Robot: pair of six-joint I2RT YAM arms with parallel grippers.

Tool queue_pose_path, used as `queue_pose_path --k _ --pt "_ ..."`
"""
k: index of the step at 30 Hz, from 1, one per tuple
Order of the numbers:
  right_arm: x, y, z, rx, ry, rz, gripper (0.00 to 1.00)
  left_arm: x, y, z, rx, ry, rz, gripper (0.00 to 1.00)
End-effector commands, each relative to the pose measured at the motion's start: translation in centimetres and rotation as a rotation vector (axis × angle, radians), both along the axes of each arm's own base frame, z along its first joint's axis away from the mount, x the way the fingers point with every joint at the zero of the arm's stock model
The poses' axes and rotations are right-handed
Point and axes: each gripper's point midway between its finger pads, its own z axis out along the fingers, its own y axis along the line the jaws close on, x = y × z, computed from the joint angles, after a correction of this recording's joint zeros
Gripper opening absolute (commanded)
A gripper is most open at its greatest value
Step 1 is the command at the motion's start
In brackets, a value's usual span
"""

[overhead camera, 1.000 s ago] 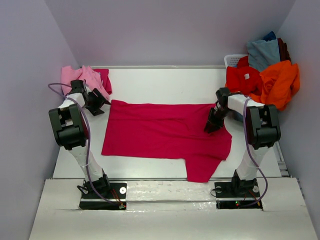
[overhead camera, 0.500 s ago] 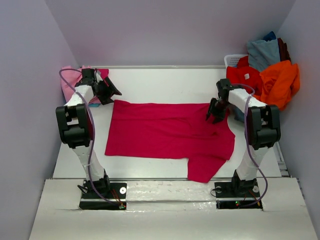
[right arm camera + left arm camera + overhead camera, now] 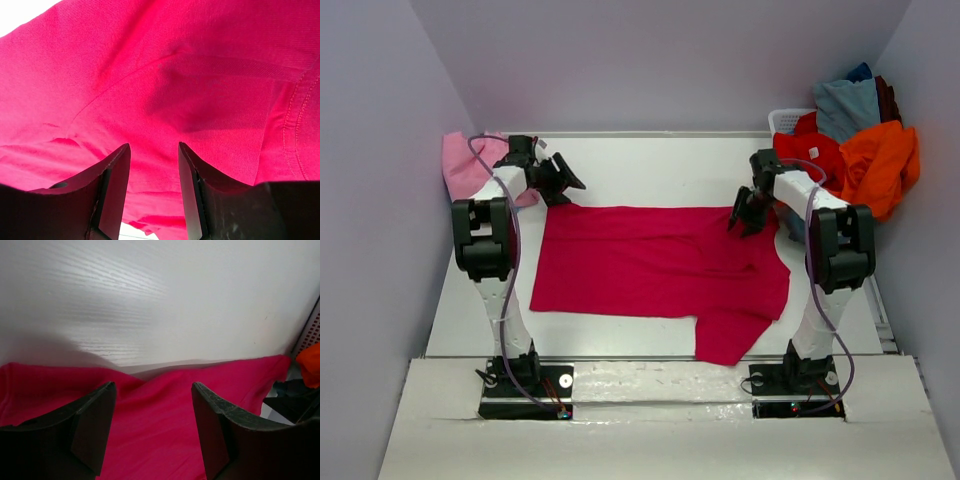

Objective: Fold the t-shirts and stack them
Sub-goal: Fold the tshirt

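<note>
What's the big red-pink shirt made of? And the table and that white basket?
The crimson t-shirt looks like soft knit cotton, matte: up close it shows fine ribbing, stitched seams and gentle wrinkles. The table seems to be wood or wood-look board painted white with a slight sheen; faint grain lines show. The basket is probably white plastic, judging by its grid of small holes.

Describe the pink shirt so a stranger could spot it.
Start at the white table, its far left corner by the wall. The light pink cotton t-shirt lies crumpled there, paler than the crimson t-shirt spread flat mid-table.
</note>
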Motion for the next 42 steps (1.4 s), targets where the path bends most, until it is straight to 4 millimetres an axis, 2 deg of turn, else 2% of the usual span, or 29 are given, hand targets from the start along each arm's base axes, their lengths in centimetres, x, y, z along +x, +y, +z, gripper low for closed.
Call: queue_pose_path --k 1,5,11,18,20,25,35,39,42 --pt "1.2 0.3 -0.4 -0.006 -0.025 0.003 0.48 -1.0 -1.7 0.3 -0.055 0.012 -0.036 0.72" --pt "2.3 0.4 -0.5 -0.006 -0.035 -0.002 0.48 -2.2 -2.0 0.2 -0.04 0.015 -0.048 0.72" --pt "2.2 0.5 -2.1 0.001 0.0 -0.004 0.47 -3.1 -1.8 0.4 -0.019 0.023 -0.059 0.72" --pt "0.8 0.3 -4.4 -0.009 0.049 0.0 0.46 -3.2 -1.7 3.3 0.0 -0.046 -0.066 0.72" --pt "0.2 0.3 -5.2 -0.01 0.071 -0.001 0.45 -3.4 -1.7 3.6 -0.001 -0.046 -0.076 0.72" --pt "0.0 0.3 -5.7 -0.01 0.079 0.001 0.45 -4.3 -2.2 4.4 -0.023 -0.051 -0.098 0.72" --pt "0.0 0.3 -6.1 -0.009 0.092 0.004 0.43 -7.5 -2.5 0.2 -0.049 0.069 -0.103 0.72" --pt "-0.3 0.3 -6.5 -0.008 0.103 0.005 0.43 -7.6 -2.4 -1.0 -0.044 0.092 -0.093 0.72" --pt "-0.5 0.3 -6.6 -0.007 0.107 0.008 0.43 -6.9 -2.3 -1.6 -0.042 0.093 -0.085 0.72"
